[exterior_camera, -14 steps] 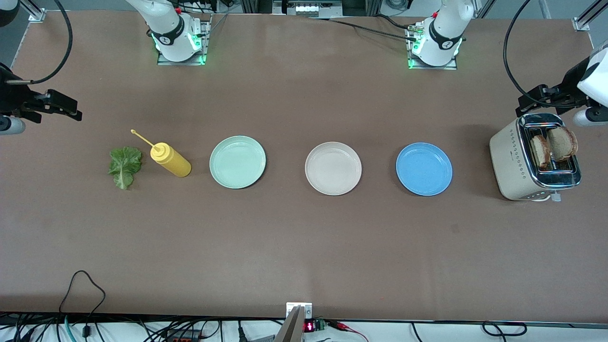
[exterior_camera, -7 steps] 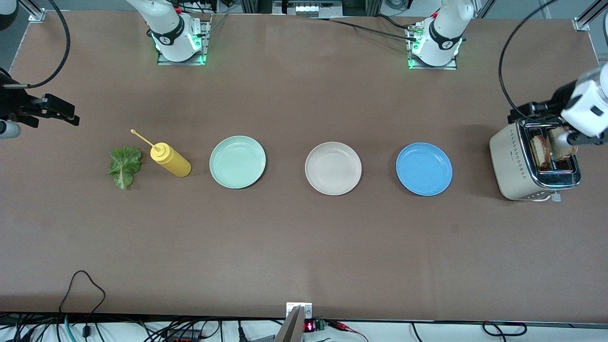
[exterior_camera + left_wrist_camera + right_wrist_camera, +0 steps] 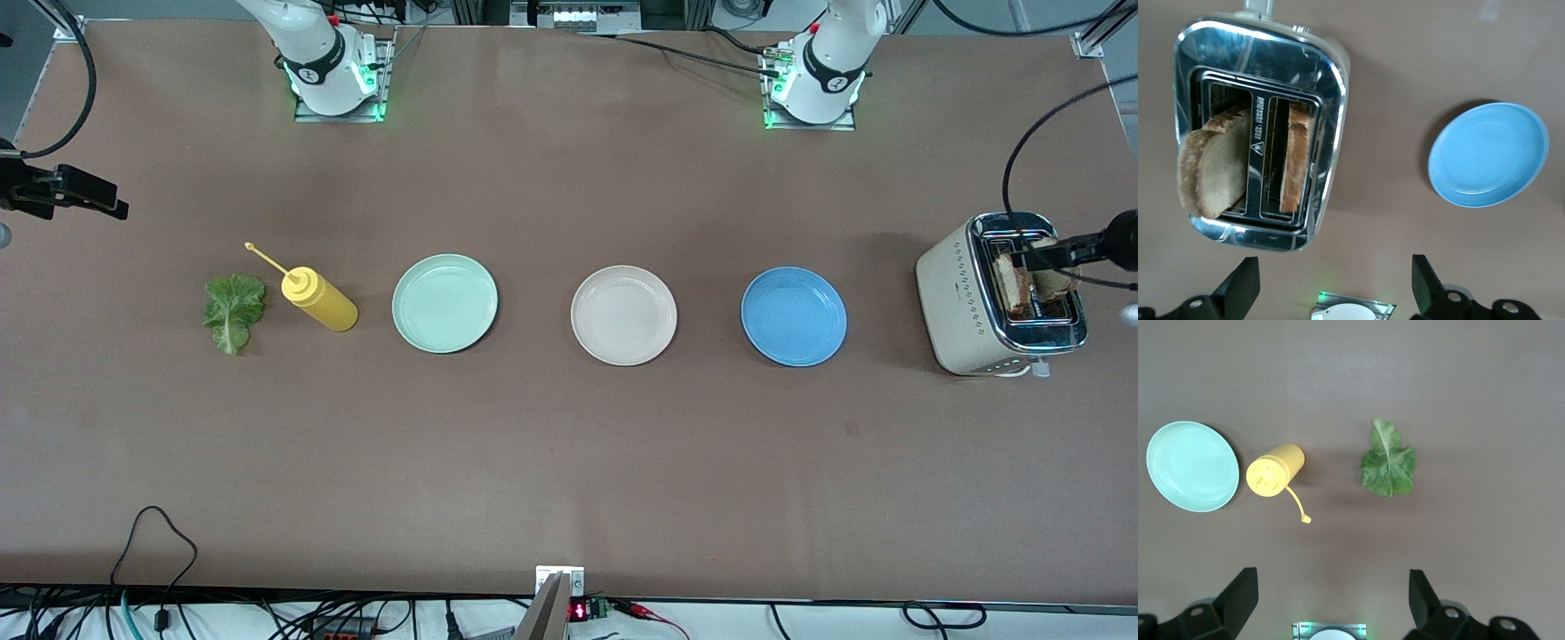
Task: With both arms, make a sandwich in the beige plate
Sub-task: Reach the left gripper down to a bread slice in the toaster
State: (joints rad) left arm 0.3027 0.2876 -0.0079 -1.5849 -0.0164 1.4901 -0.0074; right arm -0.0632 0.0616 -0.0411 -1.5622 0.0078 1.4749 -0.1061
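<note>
The empty beige plate (image 3: pixel 623 315) lies in the middle of the row of three plates. Two toasted bread slices (image 3: pixel 1009 283) (image 3: pixel 1211 163) stand in the slots of a cream toaster (image 3: pixel 965 302) at the left arm's end of the table. A green lettuce leaf (image 3: pixel 234 307) (image 3: pixel 1387 461) lies flat at the right arm's end. My left gripper (image 3: pixel 1053 255) (image 3: pixel 1333 263) hangs open above the toaster, holding nothing. My right gripper (image 3: pixel 111 200) (image 3: pixel 1331 577) is open and empty, high above the table by the lettuce and the bottle.
A yellow squeeze bottle (image 3: pixel 320 300) (image 3: pixel 1275 470) stands upright between the lettuce and a mint green plate (image 3: pixel 444 303) (image 3: pixel 1191 465). A blue plate (image 3: pixel 794 316) (image 3: pixel 1488 155) sits between the beige plate and the toaster.
The left gripper has swung in over the toaster and its white wrist has left the front view. The right gripper has drifted toward the table's end. Both stayed open.
</note>
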